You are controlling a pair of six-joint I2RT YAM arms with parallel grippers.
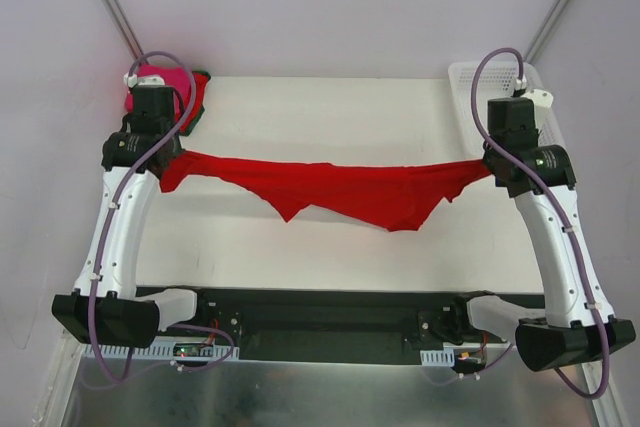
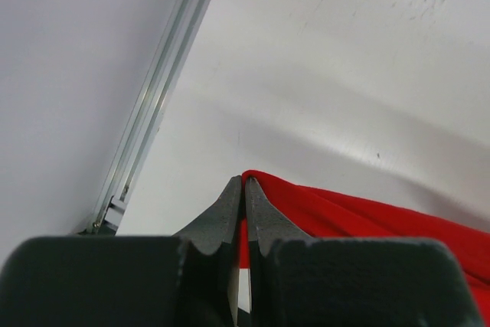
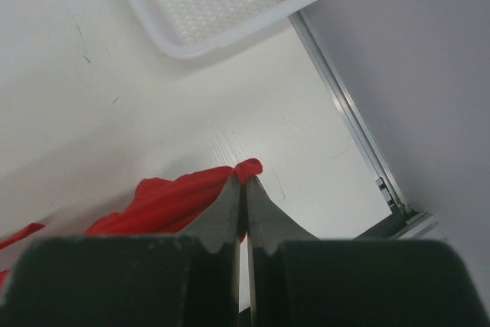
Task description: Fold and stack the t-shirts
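Cloth spans the middle of the top view: the bright red t-shirt (image 1: pixel 340 192) is strung L to R between the two arms. Its upper edge sags in a shallow curve toward centre frame, and two pointed flaps hang lower, one left of centre, one right of centre (whether those tips touch the table (image 1: pixel 330 112) can't be told from above).

The left gripper (image 2: pixel 243 180), at left-centre of the top view, is pinched down on the shirt's L end. Its wrist cam shows the two dark fingers pressed together w/ a red fold caught between the tips; the rest of the cloth runs off to the lower right of that frame.

The right gripper (image 3: pixel 245 180), at right-centre of the top view, is likewise clamped on the shirt's R end. In its wrist cam a small red nub pokes out just past the closed tips, and bunched red cloth trails to the lower left.

At the upper left of the top view, on the table's far corner behind the left wrist, sits a small pile: a hot pink t-shirt (image 1: pixel 152 77) w/ the edge of a dark green t-shirt (image 1: pixel 202 97) beside it, both partly hidden by the arm.

The white lattice basket (image 3: pixel 222 5) sits at the upper right of the top view, behind the right wrist, apart from the red shirt.
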